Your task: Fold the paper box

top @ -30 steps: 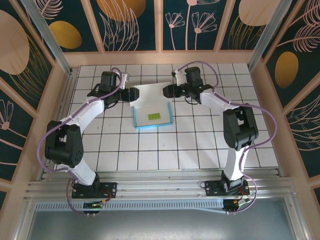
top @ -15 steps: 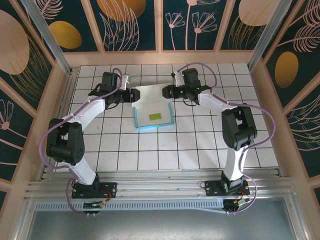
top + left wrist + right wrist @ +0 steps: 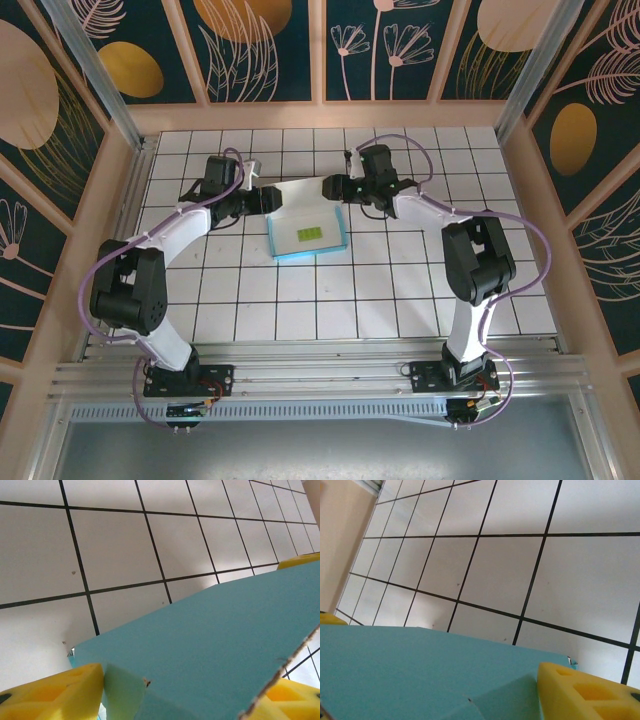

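The paper box [image 3: 300, 196] lies mid-table, a shallow light blue tray with its white back flap raised. A small yellow-green piece [image 3: 308, 233] rests inside it. My left gripper [image 3: 271, 198] is at the flap's left corner and my right gripper [image 3: 331, 186] at its right corner. In the left wrist view the blue side of the flap [image 3: 215, 645] spans the gap between my wide-apart yellow fingers [image 3: 50, 690]. The right wrist view has the blue flap [image 3: 420, 670] beside one yellow finger [image 3: 585, 690]; the other is mostly hidden behind the card, its tip showing at the far left edge.
The white tiled table [image 3: 400, 290] stretches out around the box. Wooden walls [image 3: 330, 115] and aluminium posts [image 3: 110, 90] close in the back and sides. Both arms arch in from the near rail [image 3: 320, 375].
Both grippers have moved inward and slightly toward the front along the flap's back corners. The white flap has tipped up and looks shorter from above.
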